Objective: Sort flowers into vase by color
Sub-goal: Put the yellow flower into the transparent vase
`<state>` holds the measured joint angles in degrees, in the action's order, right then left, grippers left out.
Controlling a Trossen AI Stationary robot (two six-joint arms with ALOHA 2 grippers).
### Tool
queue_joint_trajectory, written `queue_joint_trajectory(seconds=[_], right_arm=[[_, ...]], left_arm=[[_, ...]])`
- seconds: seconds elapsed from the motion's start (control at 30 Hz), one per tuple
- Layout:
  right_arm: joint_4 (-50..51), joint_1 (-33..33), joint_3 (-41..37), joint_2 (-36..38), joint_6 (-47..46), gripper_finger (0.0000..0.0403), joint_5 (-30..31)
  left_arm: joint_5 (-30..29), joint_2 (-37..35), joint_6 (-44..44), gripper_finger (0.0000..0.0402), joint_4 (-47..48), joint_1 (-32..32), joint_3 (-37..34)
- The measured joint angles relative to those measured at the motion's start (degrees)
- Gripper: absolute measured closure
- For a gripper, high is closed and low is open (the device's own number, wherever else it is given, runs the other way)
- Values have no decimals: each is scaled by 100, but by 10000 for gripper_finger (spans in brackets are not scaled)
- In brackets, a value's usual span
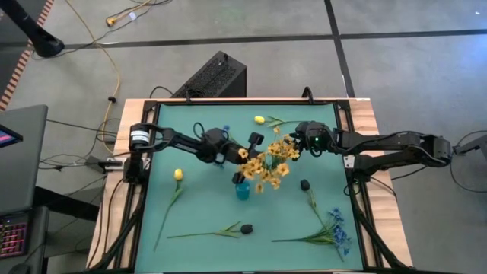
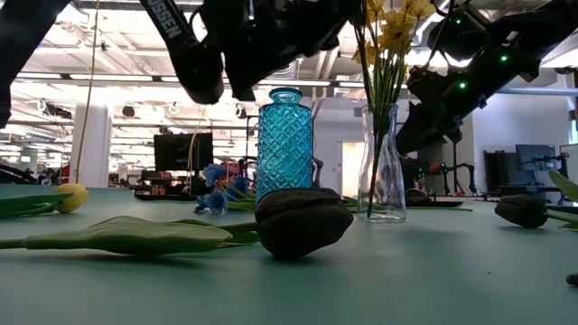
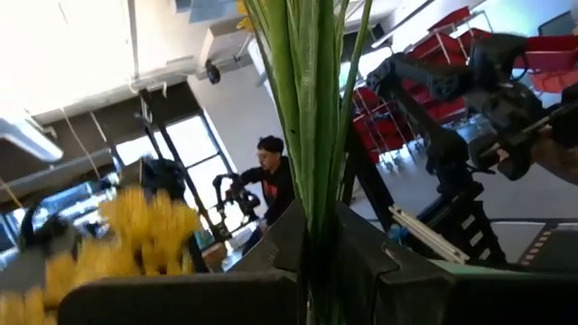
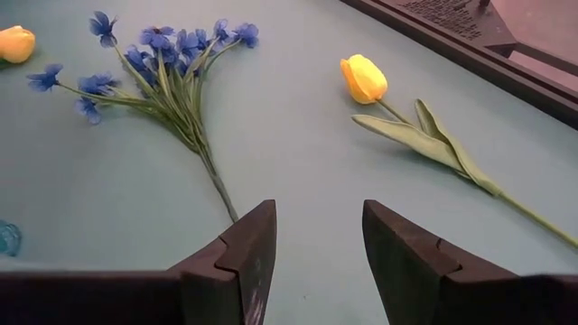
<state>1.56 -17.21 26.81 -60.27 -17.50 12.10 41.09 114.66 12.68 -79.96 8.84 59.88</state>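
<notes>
high: left tool [image 1: 242, 154] clamps yellow spray [image 1: 268, 161] over clear vase, stalks upright | low: vase [image 2: 382, 171] right of blue vase [image 2: 284, 144] | right wrist: right tool [image 4: 318, 244] half-wide, empty, tulip [image 4: 364, 78] just beyond

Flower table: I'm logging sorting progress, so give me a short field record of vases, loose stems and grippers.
clear vase: holds yellow sprays
blue vase: no stems seen inside
left gripper: shut on green stalks
right gripper: open, empty, above the mat
loose on mat: yellow tulip, blue spray, dark bud
</notes>
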Motion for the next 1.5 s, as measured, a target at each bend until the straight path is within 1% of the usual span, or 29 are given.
queue_joint_trajectory(seconds=[0.2, 0.33, 0.47, 0.6, 0.77, 1.0, 1.17, 1.3, 1.43, 1.5], right_arm=[[-10, 0, -1, 0, 0, 212, 0], [-11, 0, 0, 0, 0, 212, 0], [-12, 0, -2, 0, -2, 212, 0], [-37, 0, -2, 0, -2, 212, 0], [-35, 0, -2, 0, -2, 212, 0], [-35, 0, -1, 0, -4, 212, 0], [-33, 1, 0, 0, 0, 212, 0], [-30, 0, 0, 0, 0, 212, 0], [-28, 2, -1, 0, 2, 212, 0], [-21, 0, -1, 0, 2, 212, 0]], left_arm=[[-57, -12, -127, 382, 22, 2, 2], [-203, -16, -190, 382, 144, 0, 2], [-533, -14, -198, 382, 358, -11, 2], [-746, -14, -534, 379, 399, -13, 2], [-746, -14, -655, 367, 440, -13, 2], [-804, -14, -430, 351, 456, -20, 2], [-930, -14, -771, 318, 528, -4, 2], [-923, -21, -1164, 269, 627, 19, -1], [-593, -29, -1600, 209, 647, 148, 0], [-320, -33, -1838, 181, 683, 257, -1]])
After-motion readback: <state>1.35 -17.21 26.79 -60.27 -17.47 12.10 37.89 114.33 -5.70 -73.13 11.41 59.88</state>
